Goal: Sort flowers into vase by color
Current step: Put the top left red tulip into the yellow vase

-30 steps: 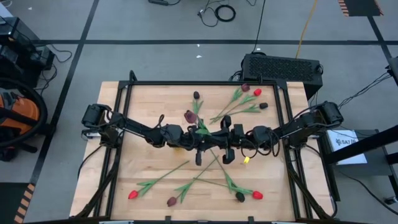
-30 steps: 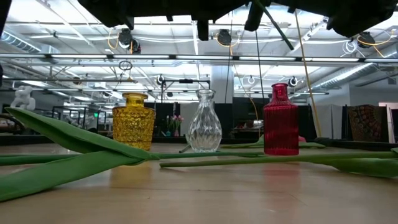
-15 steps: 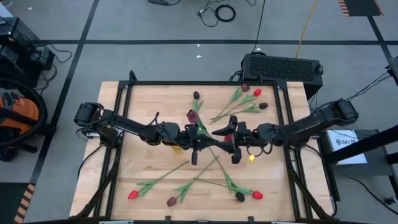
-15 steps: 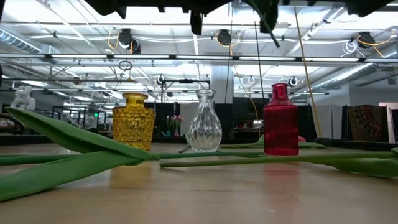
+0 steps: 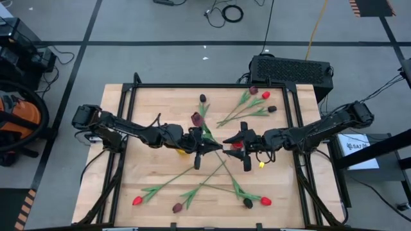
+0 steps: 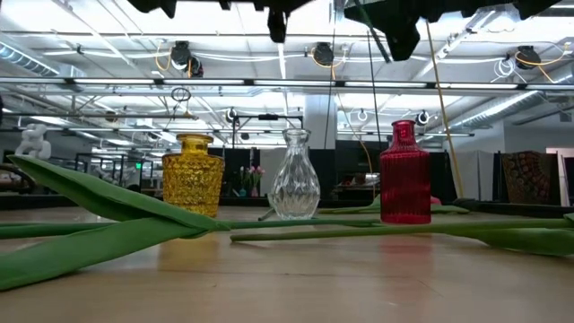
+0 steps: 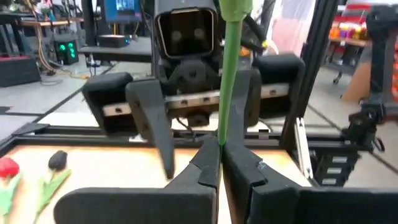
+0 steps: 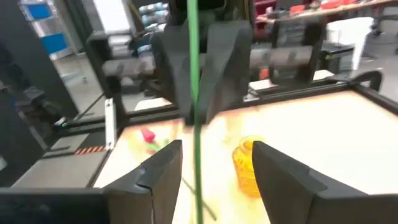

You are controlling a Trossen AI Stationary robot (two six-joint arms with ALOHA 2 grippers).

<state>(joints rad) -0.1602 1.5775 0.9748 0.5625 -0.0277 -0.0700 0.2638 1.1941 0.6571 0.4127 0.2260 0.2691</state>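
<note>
Handover step: left claw (image 7: 221,163) shut on thin green tulip stem (image 7: 228,74) above red ribbed glass vase (image 6: 404,173), right claw (image 8: 211,163) open astride it; next, right claw closing on stem as left lets go.

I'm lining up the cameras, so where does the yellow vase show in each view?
High view: yellow vase mid-table, mostly hidden under the left arm.
Low view: left of the three vases, upright.
Left wrist view: not visible.
Right wrist view: on the table beyond the open right gripper.
Shared landmark: the green stem between the grippers.
</note>
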